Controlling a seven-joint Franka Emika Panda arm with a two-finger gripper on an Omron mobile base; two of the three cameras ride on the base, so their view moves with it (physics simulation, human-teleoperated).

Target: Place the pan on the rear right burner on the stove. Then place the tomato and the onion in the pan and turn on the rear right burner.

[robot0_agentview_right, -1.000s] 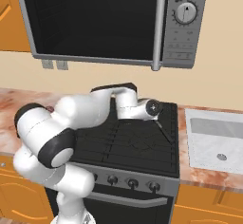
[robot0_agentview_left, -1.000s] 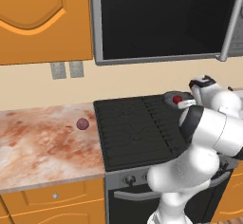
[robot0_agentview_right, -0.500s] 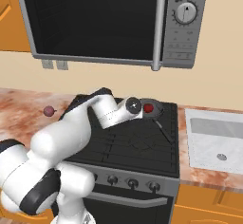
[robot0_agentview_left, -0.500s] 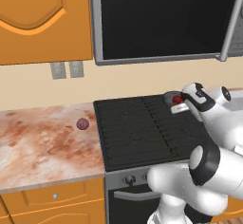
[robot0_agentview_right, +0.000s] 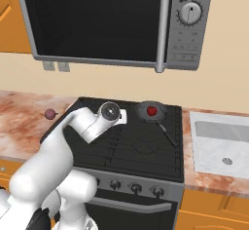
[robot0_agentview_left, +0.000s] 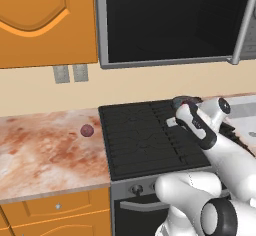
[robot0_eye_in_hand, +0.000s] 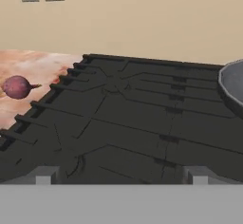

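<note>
While my arm reaches out low over the cooktop, the scene reads as follows.

Gripper point(robot0_eye_in_hand: 118, 178): my two fingers point(robot0_eye_in_hand: 43, 174) stand spread to full width with nothing between them; I hold nothing.
Gripper position: above the middle of the stove point(robot0_agentview_right: 141, 146), left of the pan, pointing toward the back wall.
Pan point(robot0_agentview_right: 151, 113): seated on the rear right burner point(robot0_agentview_right: 158, 122), handle running toward the front right.
Tomato point(robot0_agentview_right: 151, 110): resting inside the pan, near its centre.
Onion point(robot0_agentview_left: 87, 130): lying on the marbled counter point(robot0_agentview_left: 40, 150) left of the stove, near its edge, well apart from the pan; in my hand view it sits at the left margin.
Knobs point(robot0_agentview_right: 135, 188): a row along the grey front panel; their settings cannot be told.
Microwave point(robot0_agentview_right: 112, 24): mounted above the stove, door closed.
</note>
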